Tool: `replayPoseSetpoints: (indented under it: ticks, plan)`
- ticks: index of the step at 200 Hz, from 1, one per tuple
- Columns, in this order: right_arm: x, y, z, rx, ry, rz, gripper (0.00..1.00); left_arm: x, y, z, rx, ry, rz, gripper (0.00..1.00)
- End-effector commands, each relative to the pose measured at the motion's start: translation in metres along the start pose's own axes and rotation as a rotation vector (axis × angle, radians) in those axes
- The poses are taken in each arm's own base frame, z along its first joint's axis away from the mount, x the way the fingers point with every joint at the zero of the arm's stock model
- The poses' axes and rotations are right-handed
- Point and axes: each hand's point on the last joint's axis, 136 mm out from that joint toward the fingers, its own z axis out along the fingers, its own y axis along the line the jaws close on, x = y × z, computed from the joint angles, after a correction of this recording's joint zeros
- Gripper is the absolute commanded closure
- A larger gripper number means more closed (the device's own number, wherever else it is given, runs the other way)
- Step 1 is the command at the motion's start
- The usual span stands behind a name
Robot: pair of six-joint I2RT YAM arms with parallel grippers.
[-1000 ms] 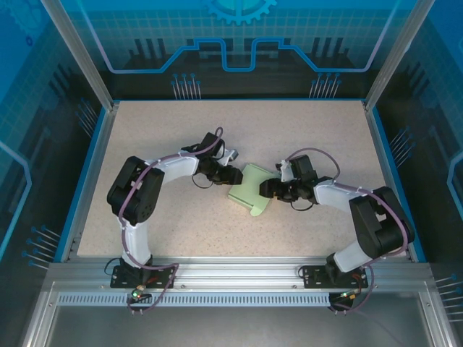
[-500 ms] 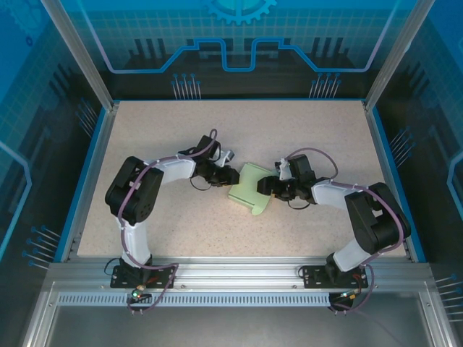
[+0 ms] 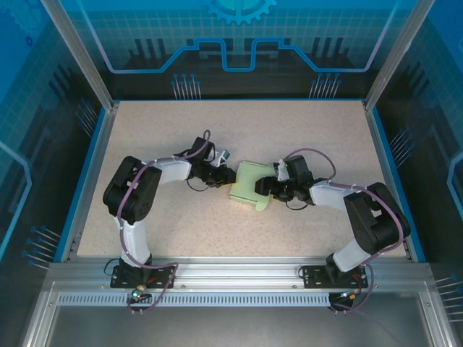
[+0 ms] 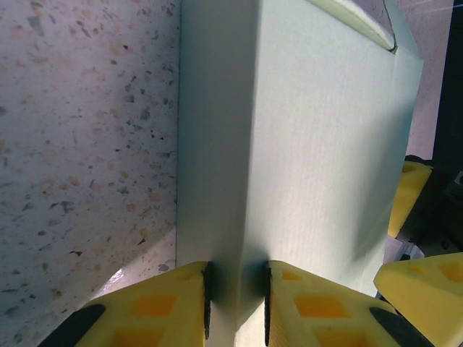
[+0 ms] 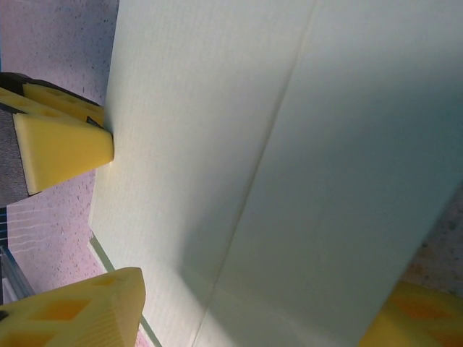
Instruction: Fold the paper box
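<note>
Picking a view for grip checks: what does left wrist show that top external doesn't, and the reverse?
Left wrist adds grip detail: the left gripper is closing its yellow pads at the box's edge, with nothing pinched yet. Top external adds layout: both arms, the whole table, and the box's rounded tab toward the bases. Shared: box, speckled table, and the right gripper at the box's other side.
</note>
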Motion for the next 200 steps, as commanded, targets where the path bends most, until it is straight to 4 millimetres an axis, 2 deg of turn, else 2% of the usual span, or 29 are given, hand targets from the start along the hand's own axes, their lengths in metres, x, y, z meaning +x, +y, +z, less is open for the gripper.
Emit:
replayPoseSetpoints:
  ticks: [1,131,174,200]
  plan:
    - [0.004,0.0,0.0,0.01,0.006,0.004,0.27,0.018,0.032,0.0,-0.074,0.037,-0.108,0.76]
    - [-0.008,0.023,0.014,-0.039,-0.005,0.007,0.26,0.017,0.039,-0.007,-0.036,0.029,-0.139,0.84]
    - [-0.018,0.035,0.021,-0.078,-0.031,0.029,0.32,0.017,0.04,-0.007,-0.037,0.028,-0.139,0.85]
    - [-0.024,0.039,0.021,-0.094,-0.065,0.053,0.39,0.017,0.04,-0.008,-0.037,0.027,-0.138,0.85]
